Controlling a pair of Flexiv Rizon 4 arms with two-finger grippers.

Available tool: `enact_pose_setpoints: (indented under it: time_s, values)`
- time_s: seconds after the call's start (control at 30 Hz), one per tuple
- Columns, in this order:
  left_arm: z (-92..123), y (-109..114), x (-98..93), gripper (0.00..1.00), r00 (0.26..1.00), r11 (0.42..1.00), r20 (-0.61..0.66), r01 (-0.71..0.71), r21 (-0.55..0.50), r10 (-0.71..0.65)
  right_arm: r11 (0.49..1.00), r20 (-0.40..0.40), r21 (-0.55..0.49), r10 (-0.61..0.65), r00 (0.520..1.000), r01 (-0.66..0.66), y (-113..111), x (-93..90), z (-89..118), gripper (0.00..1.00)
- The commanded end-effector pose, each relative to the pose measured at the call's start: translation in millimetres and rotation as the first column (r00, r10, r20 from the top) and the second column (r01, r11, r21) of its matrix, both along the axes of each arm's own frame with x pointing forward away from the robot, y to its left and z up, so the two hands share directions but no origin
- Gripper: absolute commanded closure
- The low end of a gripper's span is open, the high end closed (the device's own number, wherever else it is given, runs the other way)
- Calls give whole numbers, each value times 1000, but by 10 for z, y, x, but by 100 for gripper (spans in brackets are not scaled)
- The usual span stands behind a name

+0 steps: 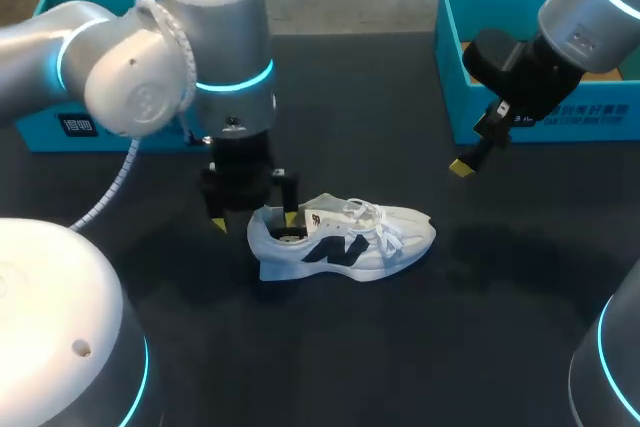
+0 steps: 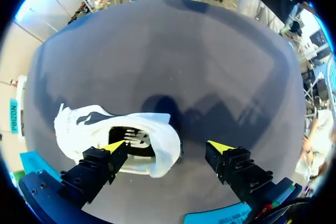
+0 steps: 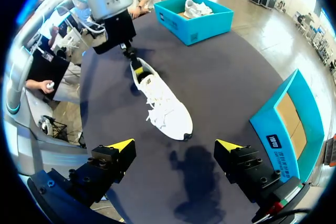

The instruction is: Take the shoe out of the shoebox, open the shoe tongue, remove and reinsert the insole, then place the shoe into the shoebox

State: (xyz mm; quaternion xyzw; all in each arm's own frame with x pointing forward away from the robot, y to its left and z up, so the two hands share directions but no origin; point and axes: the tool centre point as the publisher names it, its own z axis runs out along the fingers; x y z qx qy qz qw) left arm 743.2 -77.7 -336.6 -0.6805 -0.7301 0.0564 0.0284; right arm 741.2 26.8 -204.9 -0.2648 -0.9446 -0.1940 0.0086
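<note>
The shoe [image 1: 345,240] sits upright on its sole on the dark table [image 1: 420,367], outside both boxes. It is low and rounded, white and pale grey, with a dark mark on its side and white laces [image 1: 372,219] lying loose and splayed over the tongue. Right at the shoe's heel is the left gripper [image 1: 255,221], and its jaws are spread wide. One yellow-tipped finger [image 2: 113,146] dips into the shoe's opening over the dark insole [image 2: 137,140], and the other finger [image 2: 220,147] stands off behind the heel, apart from it, over bare table. The heel collar is between them but is not pinched, and I can't tell whether the inner tip touches the insole. Out past the shoe's toe, the right gripper [image 3: 175,145] hangs above the table with its jaws just as wide, holding nothing and well apart from the shoe. Beyond the toe, just behind that gripper, stands a teal shoebox [image 1: 450,77], a straight-walled cardboard box with a brown floor. Far off on the heel side is a second teal shoebox [image 3: 210,24] with another white shoe [image 3: 198,8] lying inside. The tabletop looks smooth, with a faint sheen.
</note>
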Motion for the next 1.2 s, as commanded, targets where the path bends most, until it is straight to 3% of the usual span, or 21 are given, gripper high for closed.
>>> enact_pose_setpoints:
  time_s: [0.03, 0.27, 0.53, 0.97, 1.2]
  values:
    - [142, 89, -30, 0, 999, 997, -19, -43, -61, 42, 1000, -2, -1, 0, 1000, 0, 3, 7, -5, 0]
    - [310, 213, -56, 0, 973, 965, -113, -216, -150, 200, 1000, -2, -1, 0, 1000, 0, 3, 7, -5, 0]
    - [413, 385, -144, 0, 915, 908, -206, -383, -171, 347, 1000, -2, -1, 0, 1000, 0, 3, 7, -5, 0]
    - [240, 849, -455, 0, 763, 767, -363, -619, -171, 535, 1000, -2, -1, 0, 1000, 0, 3, 7, -5, 0]
    - [212, 909, -487, 0, 750, 754, -380, -633, -177, 541, 1000, -2, -1, 0, 1000, 0, 3, 7, -5, 0]
